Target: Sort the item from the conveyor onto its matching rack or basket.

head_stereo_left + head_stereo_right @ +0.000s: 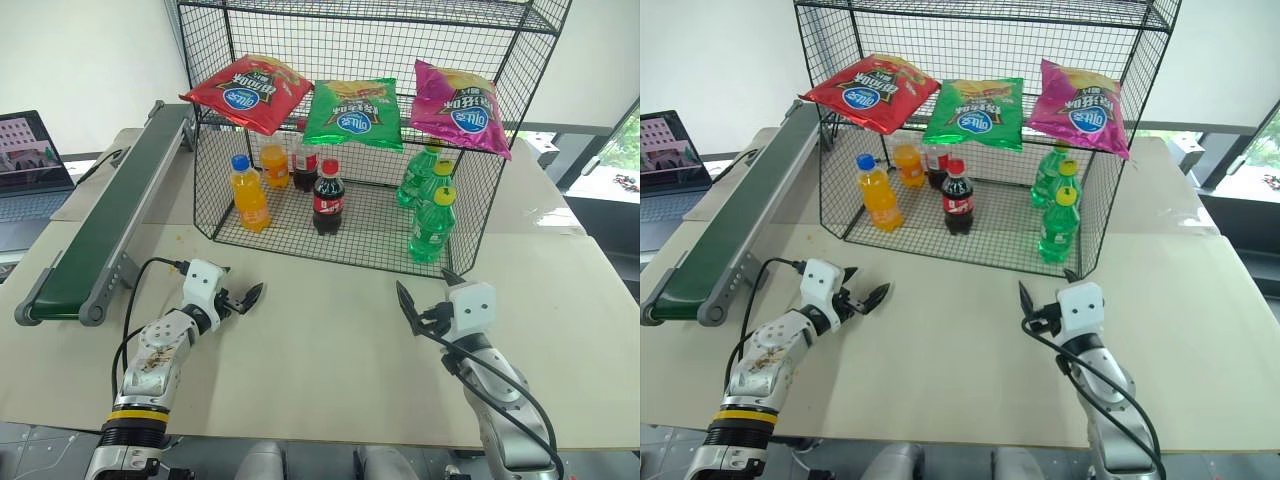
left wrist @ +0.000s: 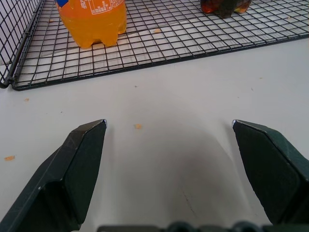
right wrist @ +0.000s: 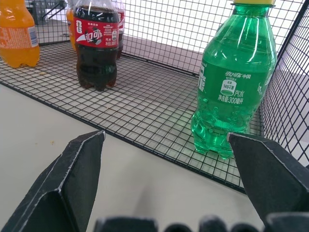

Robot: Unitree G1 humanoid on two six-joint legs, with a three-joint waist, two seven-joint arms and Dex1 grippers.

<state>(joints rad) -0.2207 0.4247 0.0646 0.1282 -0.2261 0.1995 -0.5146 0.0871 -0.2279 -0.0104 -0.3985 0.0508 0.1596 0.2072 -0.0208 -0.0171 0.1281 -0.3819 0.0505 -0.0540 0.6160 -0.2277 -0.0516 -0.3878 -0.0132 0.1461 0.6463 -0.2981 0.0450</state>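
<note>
**Chip bag on the rack's middle shelf, both grippers empty**

Head views: the red chip bag (image 1: 247,91) lies on the middle shelf of the black wire rack (image 1: 500,190), at its left end, beside the green chip bag (image 1: 354,113) and the magenta chip bag (image 1: 459,107). Bottles stand on the shelf below. The conveyor (image 1: 100,225) runs along the table's left side, its belt bare. The left gripper (image 1: 247,298) and the right gripper (image 1: 428,297) hover over the table (image 1: 330,350), fingers spread, holding nothing.

Left wrist view: jaws wide apart above the tabletop; an orange bottle (image 2: 94,21) stands on the mesh ahead.

Right wrist view: jaws wide apart; a green bottle (image 3: 236,82) and a cola bottle (image 3: 97,46) stand on the mesh.
</note>
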